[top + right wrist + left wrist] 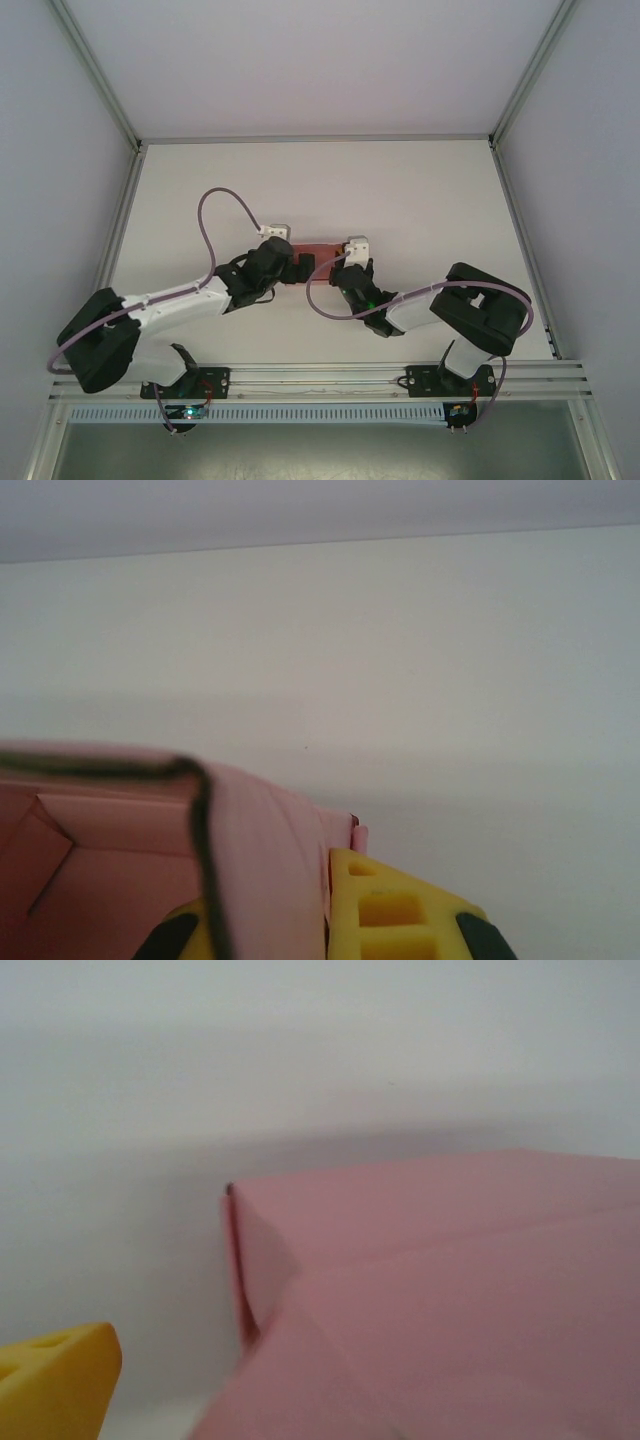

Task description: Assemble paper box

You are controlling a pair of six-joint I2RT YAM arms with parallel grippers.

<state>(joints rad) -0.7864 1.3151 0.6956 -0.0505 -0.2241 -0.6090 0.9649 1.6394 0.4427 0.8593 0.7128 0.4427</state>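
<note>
Between the arms, paper box (pixel 318 250), right pincer (pixel 288 912) clamping its wall, left pincer (pixel 289 261) alongside, grip unclear

Lighting was soft and even, pretty bright overall. Wrist shots were blurry up close, with the box (pixel 450 1290) casting a faint shadow behind it.
</note>
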